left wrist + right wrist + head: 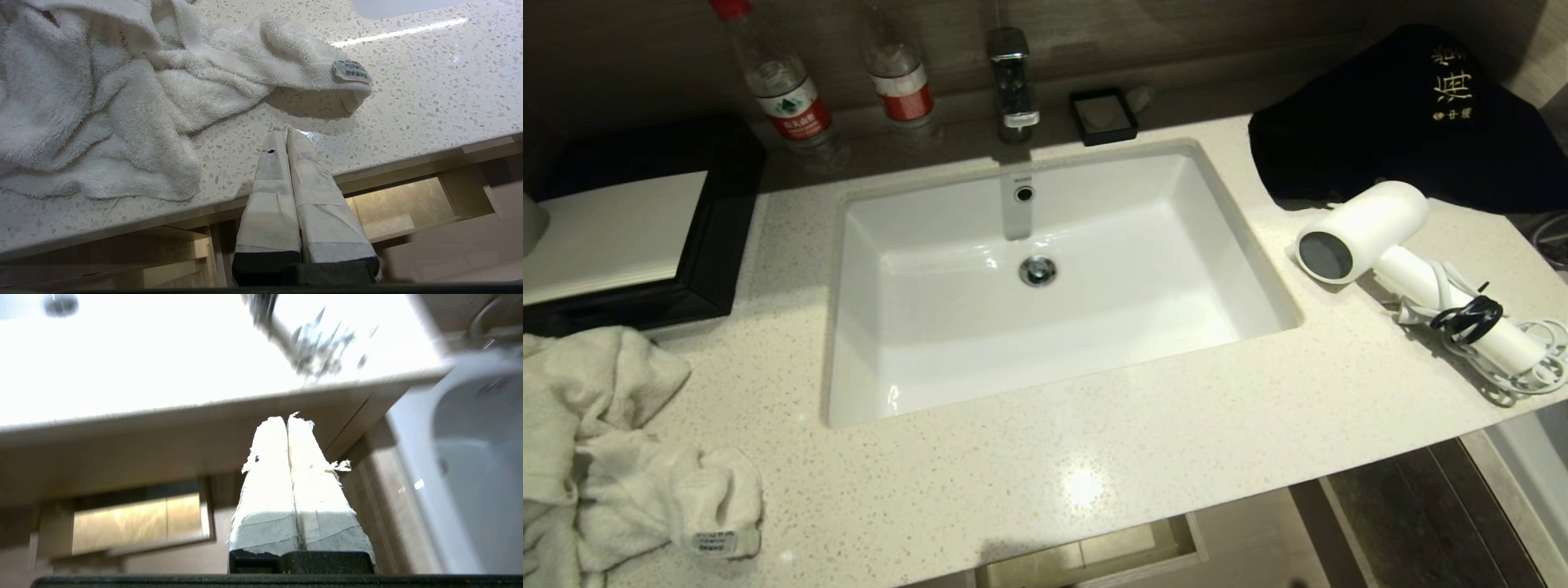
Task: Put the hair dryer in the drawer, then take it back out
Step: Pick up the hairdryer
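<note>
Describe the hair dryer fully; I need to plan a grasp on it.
The hair dryer is white and smooth, plastic by its look, lying on its side on the speckled counter right of the sink. Its short thick barrel shows a dark grey round end facing the sink. The handle runs toward the counter's right edge, with the white cord bundled beside it under a black tie. Nothing grips it.

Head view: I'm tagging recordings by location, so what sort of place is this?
Most likely a hotel bathroom vanity: a sunken sink with a faucet, a white hair dryer, and crumpled towels on the speckled countertop.
</note>
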